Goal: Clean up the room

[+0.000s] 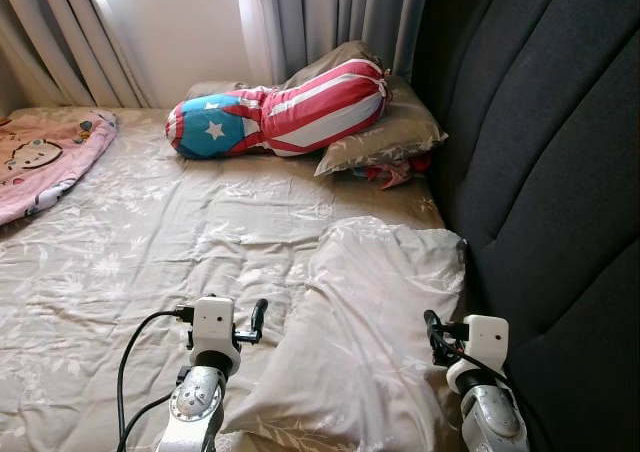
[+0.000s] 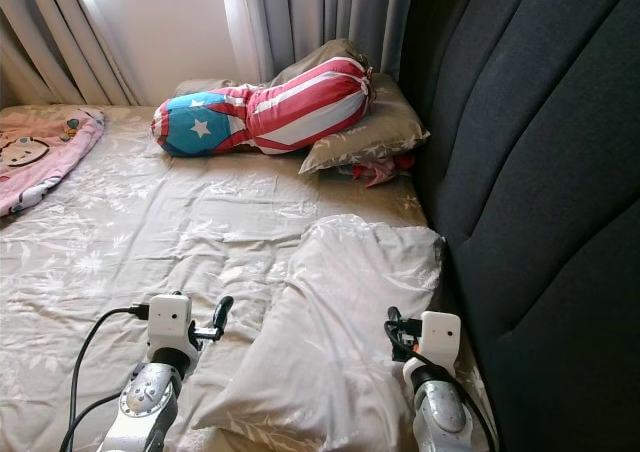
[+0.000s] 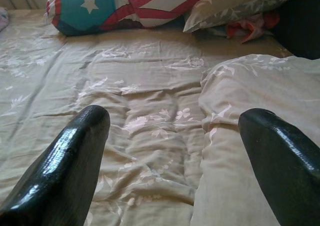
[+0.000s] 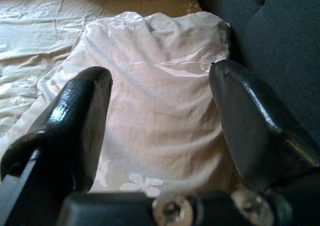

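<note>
At the far left edge of the bed (image 1: 130,242), a pink cartoon-print blanket (image 1: 45,157) lies bunched on the beige floral sheet, below the drawn grey curtains (image 1: 330,12). Further along, by the window wall, a stars-and-stripes bolster (image 1: 280,112) rests partly on a tan floral pillow (image 1: 385,132), with a bit of red cloth (image 1: 395,172) poking out beneath that pillow.

My left claw (image 1: 258,320) is held well above the rumpled sheet, fingers (image 3: 65,166) spread wide and gripping nothing, just beside the near edge of the pale pillow (image 1: 375,322). That large pillow lies lengthwise on the bed, its far end puffed up, its right side close against the dark upholstered headboard (image 1: 550,172).

My right claw (image 1: 432,334) hovers above the pillow's right-hand side, next to the headboard. In the right wrist view its two fingers (image 4: 75,116) stand well apart with the pillow's cream fabric between and beyond them; whether they touch the cloth I cannot tell. It holds nothing.
</note>
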You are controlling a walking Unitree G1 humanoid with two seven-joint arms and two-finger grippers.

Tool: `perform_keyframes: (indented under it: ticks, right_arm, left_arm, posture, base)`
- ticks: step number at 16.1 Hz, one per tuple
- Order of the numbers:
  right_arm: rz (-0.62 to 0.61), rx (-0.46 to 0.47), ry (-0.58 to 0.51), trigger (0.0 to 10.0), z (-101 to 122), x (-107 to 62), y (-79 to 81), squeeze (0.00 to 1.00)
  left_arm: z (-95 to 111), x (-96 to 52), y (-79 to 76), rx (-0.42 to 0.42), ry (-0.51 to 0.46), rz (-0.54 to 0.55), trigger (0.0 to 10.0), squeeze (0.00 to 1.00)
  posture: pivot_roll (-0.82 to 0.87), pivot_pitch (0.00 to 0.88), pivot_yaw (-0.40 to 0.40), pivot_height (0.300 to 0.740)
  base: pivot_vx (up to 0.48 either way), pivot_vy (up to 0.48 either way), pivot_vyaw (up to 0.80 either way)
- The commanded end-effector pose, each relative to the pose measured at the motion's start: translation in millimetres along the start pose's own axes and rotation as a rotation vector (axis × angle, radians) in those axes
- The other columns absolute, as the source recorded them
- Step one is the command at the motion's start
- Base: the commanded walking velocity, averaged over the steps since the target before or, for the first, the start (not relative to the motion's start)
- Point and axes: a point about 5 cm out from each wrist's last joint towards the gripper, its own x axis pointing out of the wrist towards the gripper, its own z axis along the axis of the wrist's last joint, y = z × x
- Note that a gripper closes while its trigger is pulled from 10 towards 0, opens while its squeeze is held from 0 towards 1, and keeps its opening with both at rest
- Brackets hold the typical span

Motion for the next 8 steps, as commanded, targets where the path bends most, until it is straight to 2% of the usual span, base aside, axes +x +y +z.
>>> perform_keyframes:
  ticks: [1, 6, 8]
  right_arm:
    - [0.002, -0.009, -0.024, 10.0, 3.8, 0.8, -0.1, 0.0]
    - [-0.012, -0.019, 0.006, 10.0, 1.2, 0.6, -1.2, 0.0]
    - [0.0, -0.019, 0.014, 10.0, 0.3, 1.5, 0.3, 0.0]
  left_arm:
    - [2.8, 1.8, 1.5, 0.009, -0.007, 0.006, 10.0, 0.0]
    - [2.9, 1.8, 0.6, 0.008, -0.007, 0.003, 10.0, 0.0]
    - [2.7, 1.6, 0.6, 0.009, -0.006, 0.002, 10.0, 0.0]
  posture:
    - [-0.11, 0.0, -0.04, 0.707]
    - [-0.11, 0.0, -0.041, 0.707]
    - [-0.11, 0.0, -0.04, 0.692]
  base:
    - [0.0, 0.0, 0.0]
    - [0.0, 0.0, 0.0]
    - [0.0, 0.0, 0.0]
